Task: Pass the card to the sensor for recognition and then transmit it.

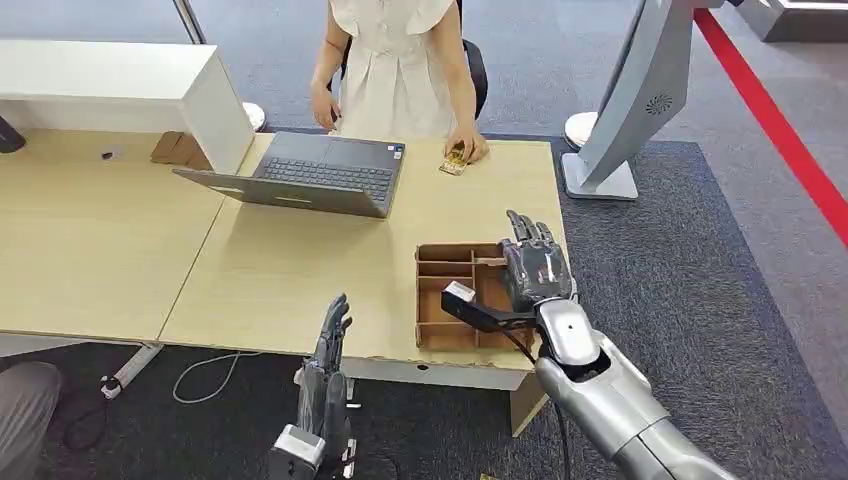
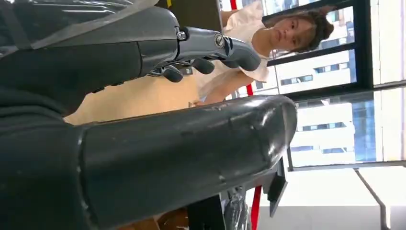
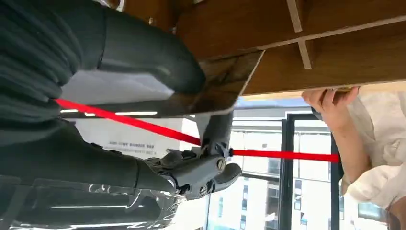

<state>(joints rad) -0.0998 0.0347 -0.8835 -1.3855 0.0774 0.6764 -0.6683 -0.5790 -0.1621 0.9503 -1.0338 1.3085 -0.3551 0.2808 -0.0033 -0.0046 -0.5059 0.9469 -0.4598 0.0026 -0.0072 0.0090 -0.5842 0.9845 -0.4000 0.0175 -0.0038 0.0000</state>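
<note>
The right hand (image 1: 535,268) hovers over the wooden divider tray (image 1: 440,300), pinching a shiny card (image 3: 210,93) between thumb and fingers, probably just lifted for the sensor. The left hand (image 1: 328,350), well short of the tray, hangs empty, fingers loosely apart.

A light wooden table (image 1: 300,270) carries an open laptop (image 1: 310,178). Beside the laptop lies a card (image 1: 455,162) under a person's hand (image 1: 467,145); nearer the robot sits a brown divided tray (image 1: 450,300).
</note>
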